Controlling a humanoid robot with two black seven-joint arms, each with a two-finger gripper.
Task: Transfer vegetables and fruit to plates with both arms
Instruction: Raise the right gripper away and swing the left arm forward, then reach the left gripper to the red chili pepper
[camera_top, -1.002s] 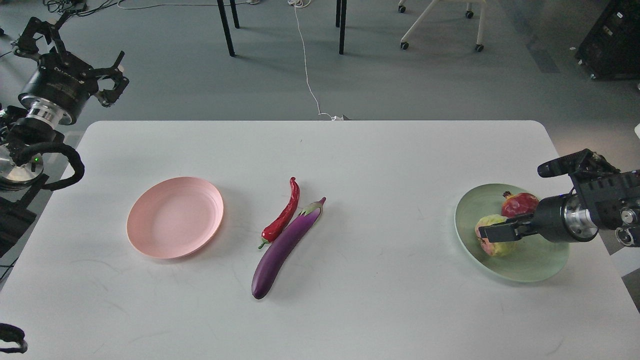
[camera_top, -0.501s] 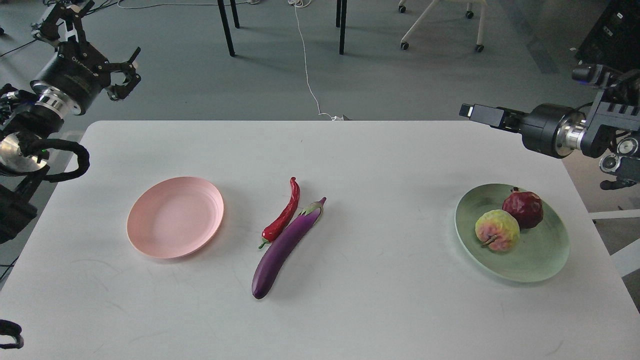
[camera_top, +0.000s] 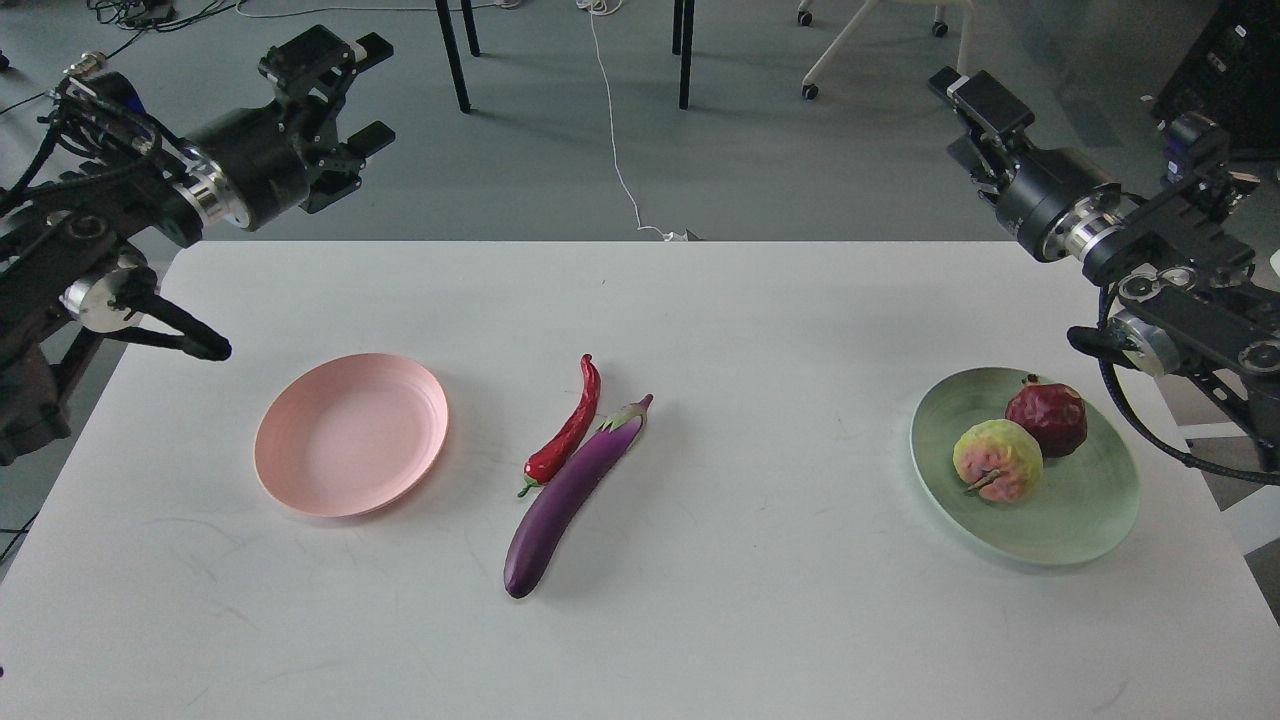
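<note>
The red chili pepper (camera_top: 572, 428) and the purple eggplant (camera_top: 570, 495) lie side by side, touching, at the middle of the white table. The pale pink plate (camera_top: 350, 435) to their left holds nothing. The pale green plate (camera_top: 1090, 530) at the right holds the dark red pomegranate (camera_top: 1047, 418) and the bumpy yellow-green and pink fruit (camera_top: 995, 460). My left gripper (camera_top: 368, 92) is open and empty, raised beyond the table's back left corner. My right gripper (camera_top: 958, 118) is open and empty, raised beyond the back right edge, well above the green plate.
The white table (camera_top: 760, 600) has rounded corners. Behind it on the grey floor are black table legs (camera_top: 452, 55), a white cable (camera_top: 615, 150) and a wheeled chair base (camera_top: 880, 50).
My right gripper let go of the bumpy fruit on the green plate, then rose and drew back. My left gripper swung to the right and turned toward the table.
</note>
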